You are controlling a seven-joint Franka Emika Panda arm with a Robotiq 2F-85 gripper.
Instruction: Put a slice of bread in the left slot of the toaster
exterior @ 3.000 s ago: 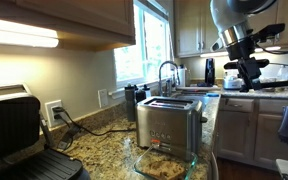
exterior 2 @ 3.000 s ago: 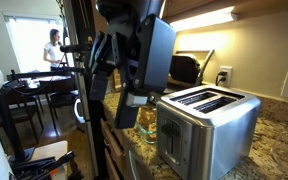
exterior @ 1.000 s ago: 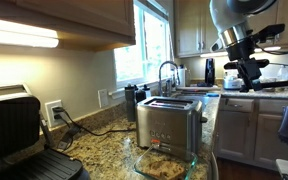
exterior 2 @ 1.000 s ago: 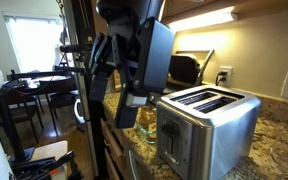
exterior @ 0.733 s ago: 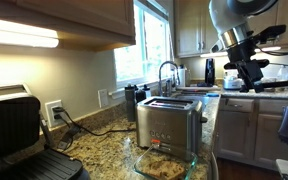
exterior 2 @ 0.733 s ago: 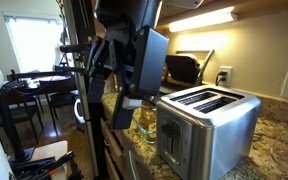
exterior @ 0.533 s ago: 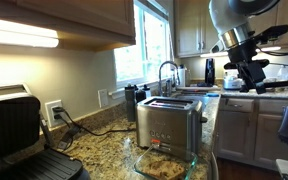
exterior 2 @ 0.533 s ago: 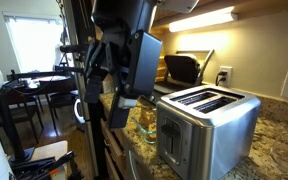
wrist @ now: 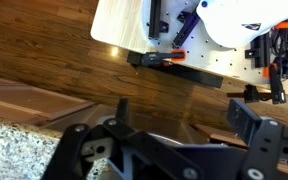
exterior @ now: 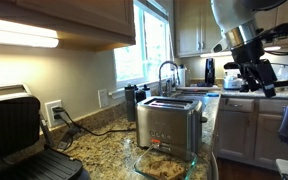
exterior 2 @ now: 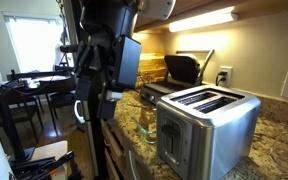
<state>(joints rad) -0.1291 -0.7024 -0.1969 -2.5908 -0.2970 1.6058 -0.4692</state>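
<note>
The speckled granite bench [exterior: 109, 140] lies below the claw and off to one side of it. In the wrist view only a corner of the bench shows [wrist: 9, 150], and the wooden floor [wrist: 74, 70] fills the space under the claw. The black grill press [exterior: 14, 130] stands open at the end of the bench farthest from the claw. The toaster [exterior: 169, 125] stands on the bench, lower than the claw and well apart from it, and both its slots look empty in an exterior view [exterior 2: 206, 120]. The claw [exterior: 256, 80] hangs high in the air off the bench. Its jaws are spread wide and hold nothing, with bare floor showing between them in the wrist view [wrist: 179, 108]. A clear glass dish [exterior: 189, 160] [exterior: 162, 157] sits just in front of the toaster, below the claw and well apart from it. The slice of bread lies in that dish, untouched.
</note>
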